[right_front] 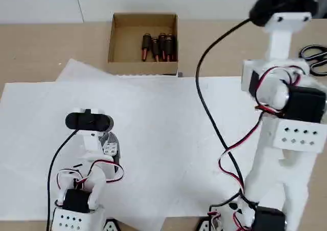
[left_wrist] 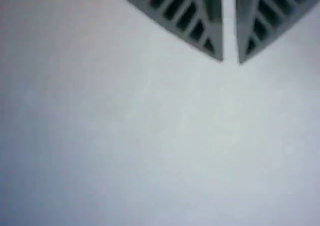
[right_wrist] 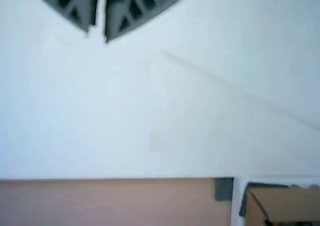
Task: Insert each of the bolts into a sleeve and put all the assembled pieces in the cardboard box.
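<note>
— Left gripper (left_wrist: 231, 59), first entry: how do you read it?
— Closed. Its grey ribbed fingers (left_wrist: 200, 28) come almost tip to tip, with a thin slit between them and white paper (left_wrist: 150, 146) showing through. It hangs close over the sheet. The left arm (right_front: 84, 190) sits in the lower left of the high frame.
— Noted. Right gripper (right_wrist: 98, 33)?
— Same reading: jaws drawn together, thin slit, paper behind. The right arm (right_front: 286, 139) stands tall along the right side of the high frame, and its camera head (right_front: 281, 8) is at the top right.
— Task items?
— Cardboard box (right_front: 125, 42) rests on the table (right_front: 41, 42), upper centre of the high frame and a little left of middle. Its top is open and its near wall sits at the far edge of the paper. Assembled pieces (right_front: 159, 47) lie inside, in the right half, side by side, with dark bodies and copper-coloured ends. They are bunched, so I cannot settle on four or five.
— Does the right wrist camera catch the box?
— One corner, beyond the paper's edge, with a strip of bare tan table beside it.
— Anything else?
— Scissors (right_front: 314, 57) lie on the table at the right edge, partly behind the right arm. Black cable (right_front: 197, 83) curves from the camera head down across the paper. Both grippers are well apart from the box.
</note>
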